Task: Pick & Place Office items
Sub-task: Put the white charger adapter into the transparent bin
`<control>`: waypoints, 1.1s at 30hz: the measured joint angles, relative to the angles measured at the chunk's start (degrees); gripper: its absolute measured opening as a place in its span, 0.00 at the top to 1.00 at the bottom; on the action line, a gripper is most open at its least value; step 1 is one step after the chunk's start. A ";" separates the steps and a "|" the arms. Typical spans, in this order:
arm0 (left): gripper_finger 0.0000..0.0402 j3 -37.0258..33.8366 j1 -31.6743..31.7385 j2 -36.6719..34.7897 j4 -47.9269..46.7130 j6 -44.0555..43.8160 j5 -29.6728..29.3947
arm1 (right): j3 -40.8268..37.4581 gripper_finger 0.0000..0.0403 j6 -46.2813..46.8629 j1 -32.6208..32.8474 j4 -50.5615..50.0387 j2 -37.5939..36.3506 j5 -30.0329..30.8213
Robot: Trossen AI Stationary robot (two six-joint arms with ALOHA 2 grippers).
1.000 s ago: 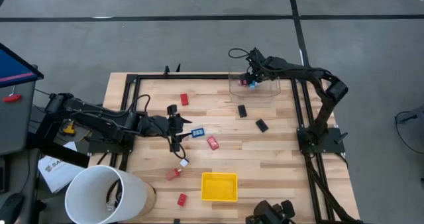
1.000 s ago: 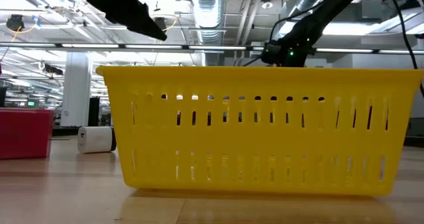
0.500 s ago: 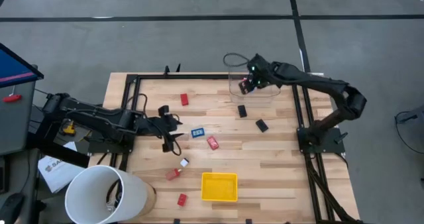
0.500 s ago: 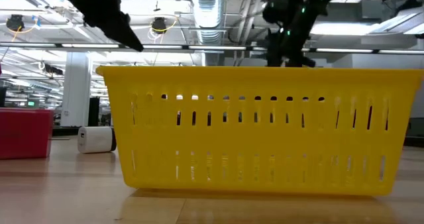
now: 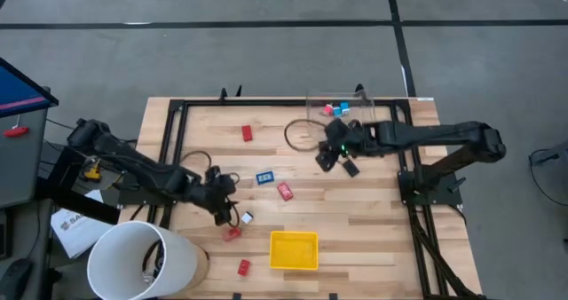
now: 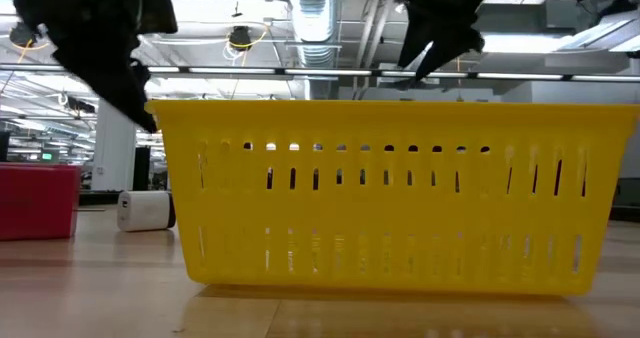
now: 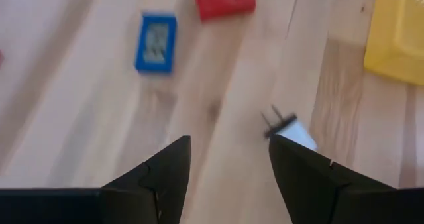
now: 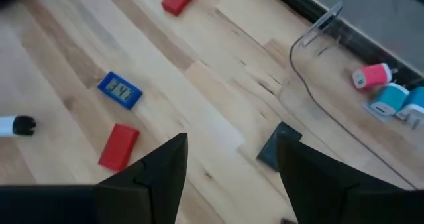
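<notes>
Left end effector (image 5: 232, 209) open over white-black piece (image 5: 246, 217) — small, blocky, right end effector (image 5: 330, 156) open

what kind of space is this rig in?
Probably an industrial lab or warehouse floor: exposed silver ceiling ducts and strip lights in the low view, bare grey concrete floor around the wooden slat table.

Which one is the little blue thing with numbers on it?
Look near the middle of the wooden table, left of the right tool. The blue-and-white piece lies flat beside a red block. It alone has a white window with dark digits.
</notes>
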 joint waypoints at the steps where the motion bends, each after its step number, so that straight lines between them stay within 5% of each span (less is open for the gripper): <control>1: 0.50 0.00 -0.77 1.29 0.14 -2.03 0.02 | 0.00 0.46 0.75 1.57 -0.38 -0.13 1.34; 7: 0.50 0.00 -2.58 7.68 0.96 -11.22 1.36 | 0.00 0.46 2.54 7.31 -0.38 -0.20 4.53; 16: 0.50 -0.01 0.09 9.96 9.44 -14.56 2.46 | 0.00 0.46 1.97 7.68 -0.42 -0.20 6.27; 25: 0.50 0.17 7.83 9.96 8.84 -15.61 14.32 | 0.00 0.46 1.45 7.70 -0.43 -0.20 6.05; 33: 0.50 5.76 12.55 9.96 -0.81 -15.40 20.42 | 0.00 0.46 1.55 7.70 -1.46 -0.48 4.55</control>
